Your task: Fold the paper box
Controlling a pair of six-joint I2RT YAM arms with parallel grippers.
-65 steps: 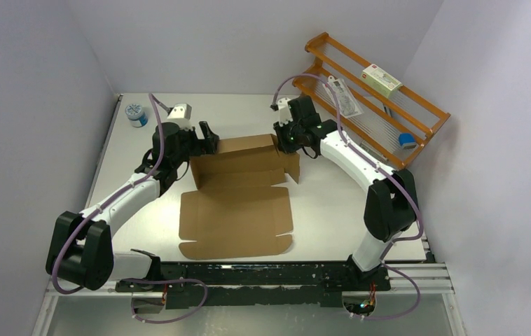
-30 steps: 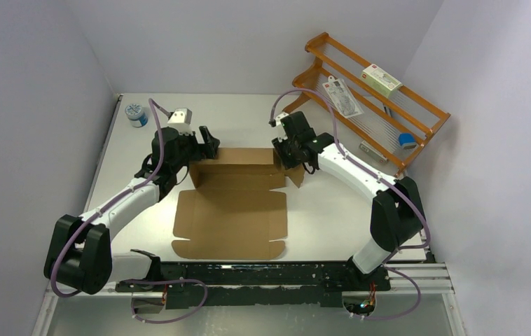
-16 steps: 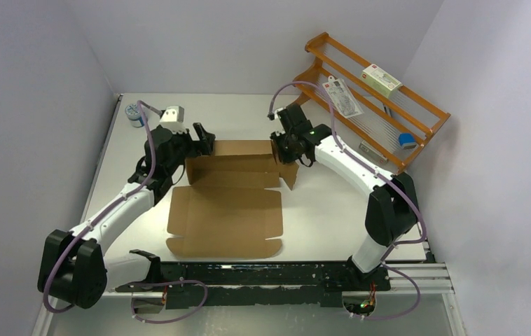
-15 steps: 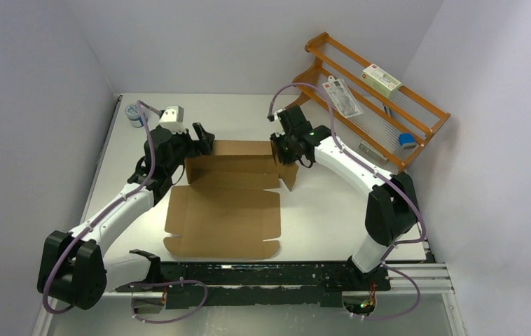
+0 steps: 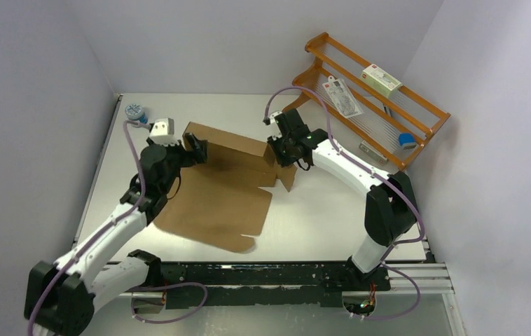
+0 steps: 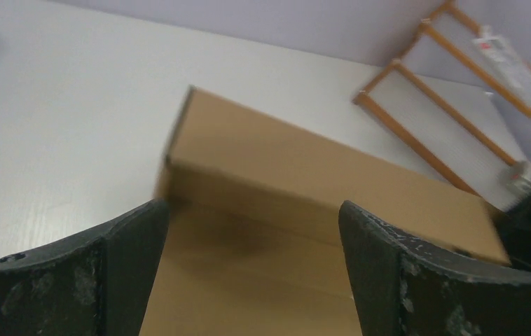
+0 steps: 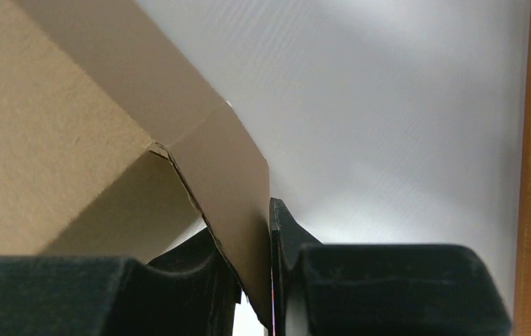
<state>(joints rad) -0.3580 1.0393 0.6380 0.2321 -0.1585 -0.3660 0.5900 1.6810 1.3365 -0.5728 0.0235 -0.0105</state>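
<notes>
The paper box [image 5: 221, 199] is a brown cardboard sheet lying skewed on the white table, its back wall raised and its wide panel angled toward the near left. My right gripper [image 5: 281, 148] is shut on the upright side flap at the box's right end; the right wrist view shows the flap [image 7: 238, 175] pinched between the jaws of that gripper [image 7: 252, 241]. My left gripper [image 5: 196, 145] is open at the box's left end. In the left wrist view its fingers [image 6: 129, 266] straddle the cardboard [image 6: 305, 182] without closing on it.
An orange wire rack [image 5: 368, 91] stands at the back right with a white carton [image 5: 380, 78], a packet and a blue item on it. A small blue-and-white tub [image 5: 135, 110] sits at the back left corner. Walls close in on both sides.
The box has swung: its left end moved toward the back, its wide panel moved left and the sheet now lies skewed. My left arm pulled left and nearer. My right gripper kept its hold on the flap.
</notes>
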